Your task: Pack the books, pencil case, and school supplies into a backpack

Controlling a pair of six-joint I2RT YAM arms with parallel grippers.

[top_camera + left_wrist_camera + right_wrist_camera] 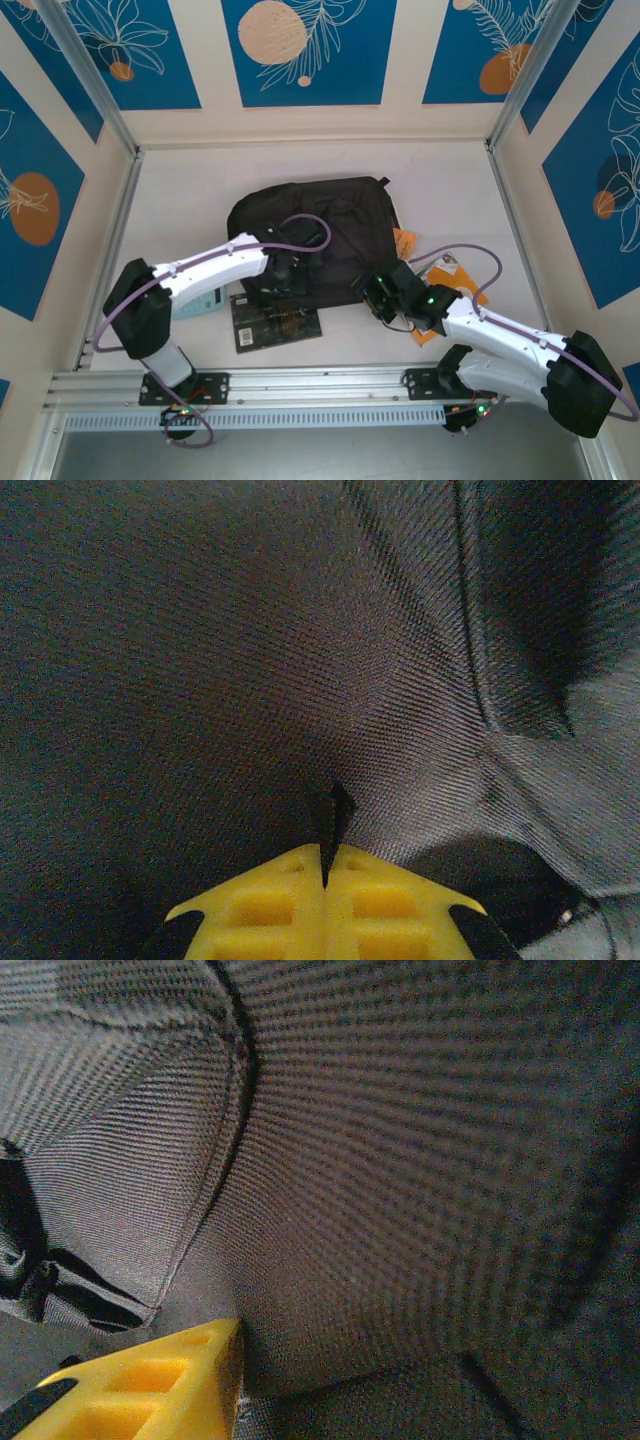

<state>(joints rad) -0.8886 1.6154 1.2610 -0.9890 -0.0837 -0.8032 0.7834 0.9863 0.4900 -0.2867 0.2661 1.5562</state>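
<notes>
Top view: black backpack (pixel 320 220) flat at the middle of the table (pixel 180 200). Left gripper (pixel 283 276) at its near edge, closed, with a thin fold of the black fabric pinched between the yellow fingertips (pixel 280 900) in the left wrist view. Right gripper (pixel 377 293) against the backpack's near right corner; one yellow finger (pixel 170 1380) beside woven fabric, partly open. Black gold-patterned book (pixel 277 322) just near of the backpack, pale teal piece (pixel 205 303) to its left, orange books (pixel 452 275) at the backpack's right.
</notes>
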